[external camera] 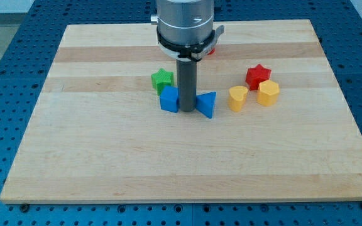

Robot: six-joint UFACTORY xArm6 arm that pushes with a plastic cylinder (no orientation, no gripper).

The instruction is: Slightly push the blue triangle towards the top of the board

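Observation:
The blue triangle (207,103) lies near the middle of the wooden board (187,157). My tip (186,111) rests on the board just to the triangle's left, touching or almost touching it. A blue cube (169,99) sits right against the rod's left side, so the rod stands between the two blue blocks. A green star (161,79) lies just above the blue cube.
A yellow heart (237,98) lies to the triangle's right. A yellow hexagon (268,92) and a red star (257,75) are further right. A red block (211,50) is mostly hidden behind the arm's housing (185,25) at the top.

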